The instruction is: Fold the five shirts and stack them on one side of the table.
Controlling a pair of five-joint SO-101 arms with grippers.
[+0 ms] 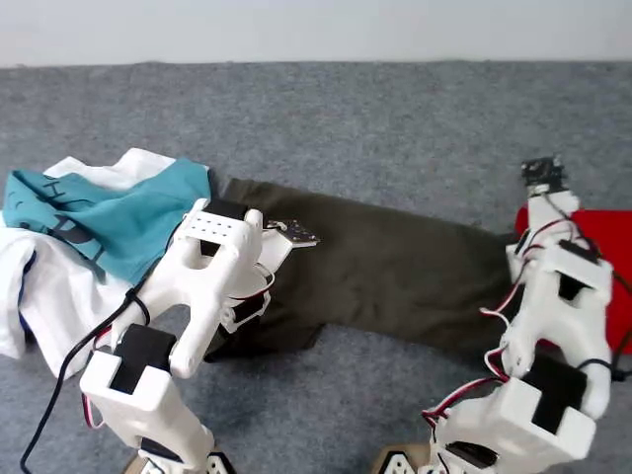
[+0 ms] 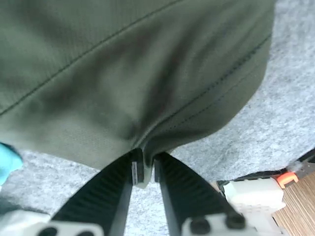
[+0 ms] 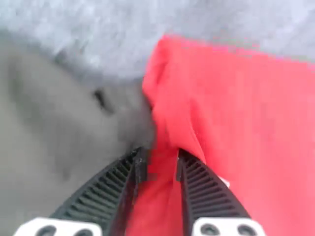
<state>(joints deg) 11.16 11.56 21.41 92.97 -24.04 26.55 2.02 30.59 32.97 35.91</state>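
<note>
Left gripper [image 2: 143,171] pinched the hem of the dark olive cotton shirt [image 2: 123,73], spread mid-table; right gripper [image 3: 160,167] was part open at the red cloth shirt [image 3: 236,108]. Nothing looked folded yet; a teal shirt [image 1: 128,212] and a white shirt [image 1: 39,286] lay heaped.

- Olive shirt [image 1: 395,267]: matt, fine-knit cloth with a stitched hem.
- Red shirt [image 1: 617,232], 3 o'clock: smooth matt cloth.
- Teal shirt [image 1: 128,212], 9 o'clock: soft cloth.
- Table [image 1: 395,118]: rough grey felt.
- Arms [image 1: 197,286]: smooth white plastic.
- Left gripper [image 2: 143,169]: black ribbed plastic.
</note>
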